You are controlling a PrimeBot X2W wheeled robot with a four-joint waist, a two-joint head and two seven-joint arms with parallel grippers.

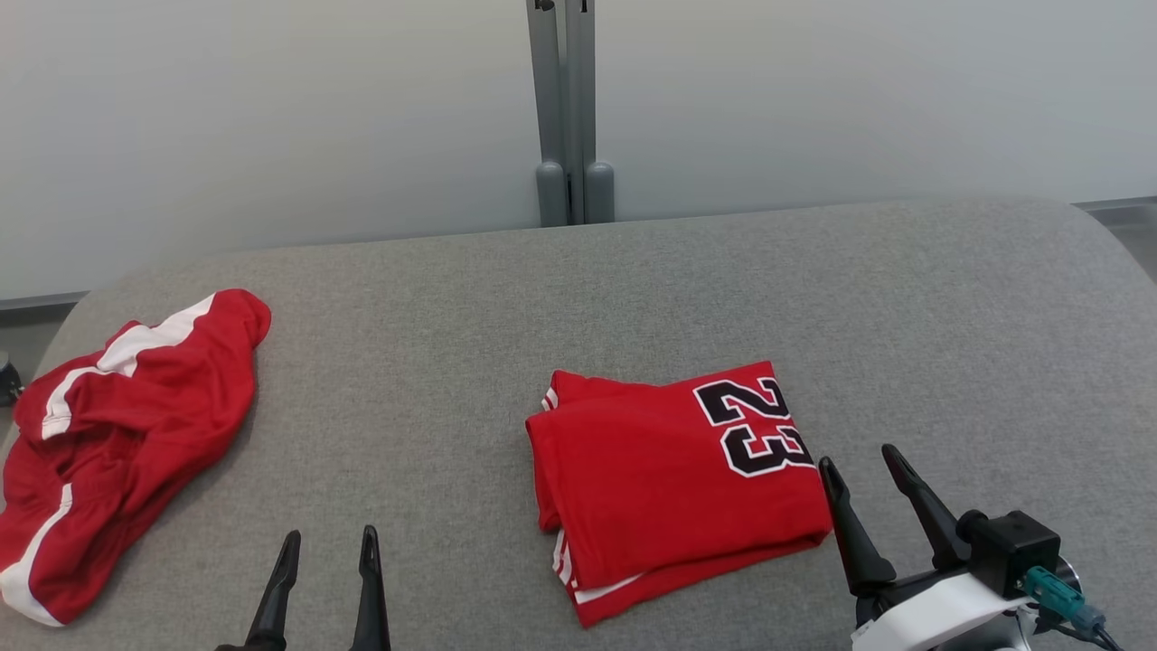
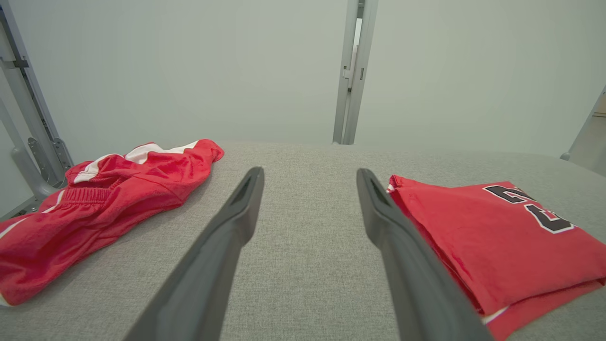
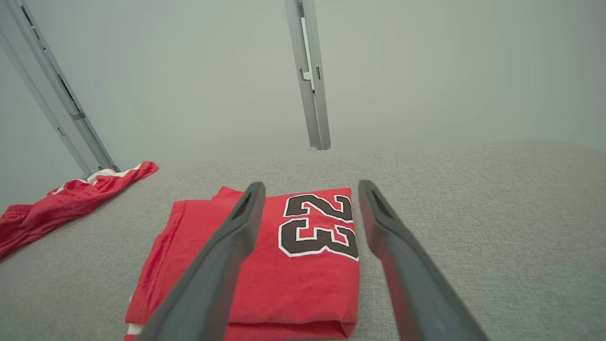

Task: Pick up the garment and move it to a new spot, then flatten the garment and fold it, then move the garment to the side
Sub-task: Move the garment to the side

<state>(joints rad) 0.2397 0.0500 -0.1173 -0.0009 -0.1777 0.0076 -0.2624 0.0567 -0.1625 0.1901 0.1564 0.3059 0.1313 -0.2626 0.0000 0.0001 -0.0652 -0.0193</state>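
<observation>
A red garment [image 1: 669,488] printed with a black 23 lies folded into a neat rectangle on the grey padded table [image 1: 506,298], right of centre. It is also seen in the left wrist view [image 2: 497,237] and the right wrist view [image 3: 307,284]. My right gripper [image 1: 857,455] is open just off its right edge, over bare table and holding nothing [image 3: 311,183]. My left gripper [image 1: 330,533] is open near the front edge, left of the folded piece, over bare table [image 2: 310,171]. A second red garment [image 1: 126,434] with white stripes lies crumpled at the far left.
A grey upright post [image 1: 569,108] stands behind the table's far edge against a pale wall. The crumpled garment [image 2: 109,208] reaches the table's left edge. Bare grey fabric stretches between the two garments and across the right side [image 3: 497,227].
</observation>
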